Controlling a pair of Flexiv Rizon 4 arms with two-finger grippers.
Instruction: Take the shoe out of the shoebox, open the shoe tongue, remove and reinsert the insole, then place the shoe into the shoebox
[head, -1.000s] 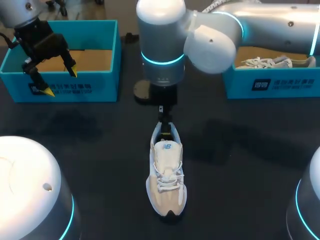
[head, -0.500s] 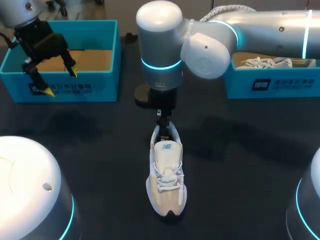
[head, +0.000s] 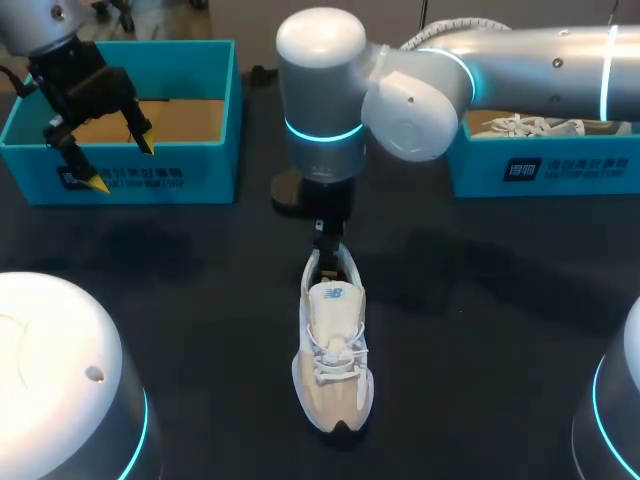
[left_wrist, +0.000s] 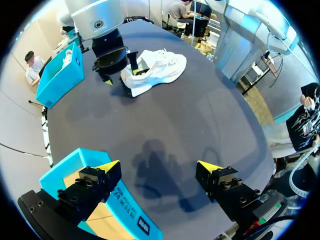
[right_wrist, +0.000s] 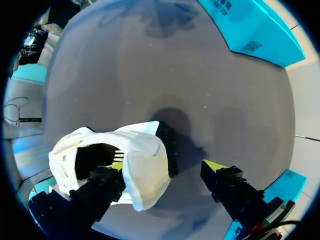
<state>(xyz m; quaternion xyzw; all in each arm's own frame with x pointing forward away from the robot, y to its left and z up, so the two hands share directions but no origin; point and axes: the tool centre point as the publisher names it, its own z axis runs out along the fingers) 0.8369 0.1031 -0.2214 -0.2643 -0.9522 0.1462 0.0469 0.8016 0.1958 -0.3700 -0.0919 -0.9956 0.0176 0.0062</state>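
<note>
Shoe (head: 330, 350) sits sole-down in the middle of the table (head: 200, 280), toe toward the robot and heel away, well apart from both boxes. The right arm comes in across the middle and plants the right tool (head: 325, 245) at the heel end. The right wrist view tells it best: one finger (right_wrist: 116, 162) is down inside the shoe's opening, while the other (right_wrist: 215, 167) stands outside, apart from the shoe. So that tool is spread and has nothing pinched.

Over on the far left, the left tool (head: 123, 164) hangs at the front wall of the left shoebox (head: 150, 178), fingers wide apart and holding nothing. That box shows only its bare cardboard floor. The right shoebox (head: 560, 165) has a second shoe (head: 530, 125) in it.

The shoe looks light, with a soft, yielding upper on a thicker, springier sole. A one-sided tug would probably drag the whole thing across the table, so it wants steadying. The padded heel collar looks like the firmest place to take hold. The tongue (head: 330, 297) is floppy and best pinched at its top edge to fold it open. The insole can't be made out from here. It is probably thin and bendy, so nip its heel edge and draw it up and back.
</note>
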